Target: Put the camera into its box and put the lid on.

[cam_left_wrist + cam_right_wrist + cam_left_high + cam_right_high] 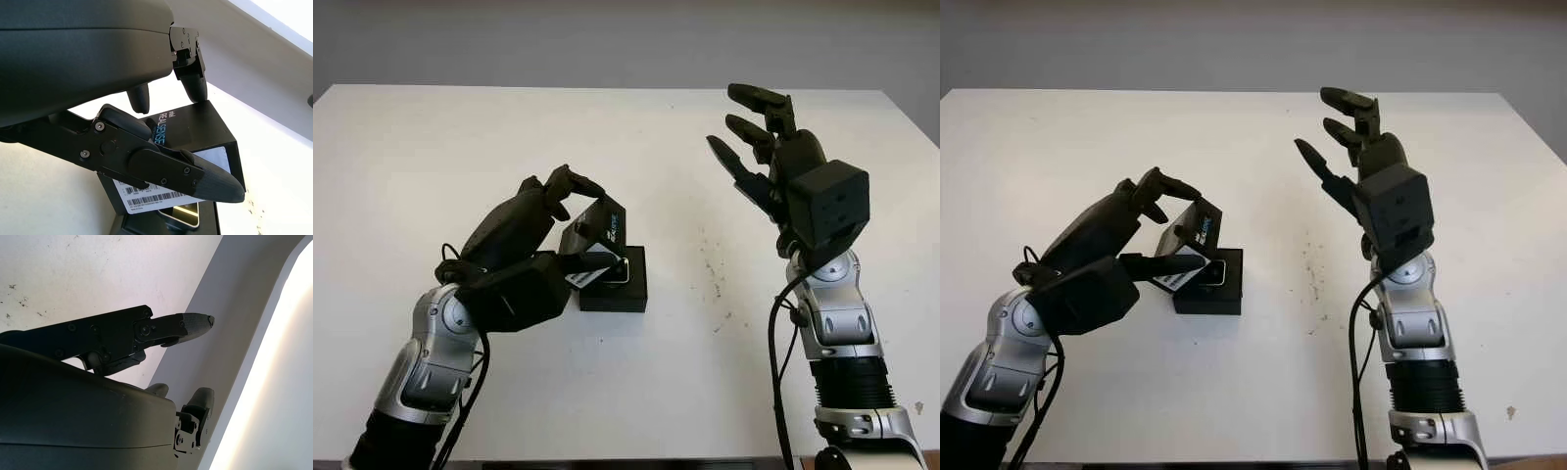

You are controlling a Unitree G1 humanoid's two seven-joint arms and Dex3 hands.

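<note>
Desk (431, 147): white, matte and flat; a scatter of small dark specks lies to the right of the box.
Right hand (759, 147): raised above the desk well to the right of the box, open and holding nothing; black hard shell.
Left hand (553, 220): over the box's left side, fingers closed on the lid, two on its upper edge and the thumb (195, 176) under its labelled face.
Box (625, 291): black, low and rectangular with square edges, sitting flat on the desk about mid-width; top open, and it looks like stiff card.
Lid (597, 230): black rectangular shell, tilted, held just above the box's left rear edge, apart from the rim on the right side; printed "REALSENSE" lettering on one face and a white barcode label (151, 196) on another.
Camera (183, 215): inside the box, under the lid; a pale, glossy, rounded end shows in the opening.
Stage (judged): camera already seated, lid not yet on.
Handling of lid (judged): light and rigid, smooth faces likely slick against hard fingertips, so a pinch across opposite edges suits it better than on the flat faces; thin walls may flex if squeezed hard.
Fit (judged): the lid must come level and square over the box before lowering, or a corner will catch the rim.
Box under load (judged): light enough to slide on the smooth desk if pushed sideways.
</note>
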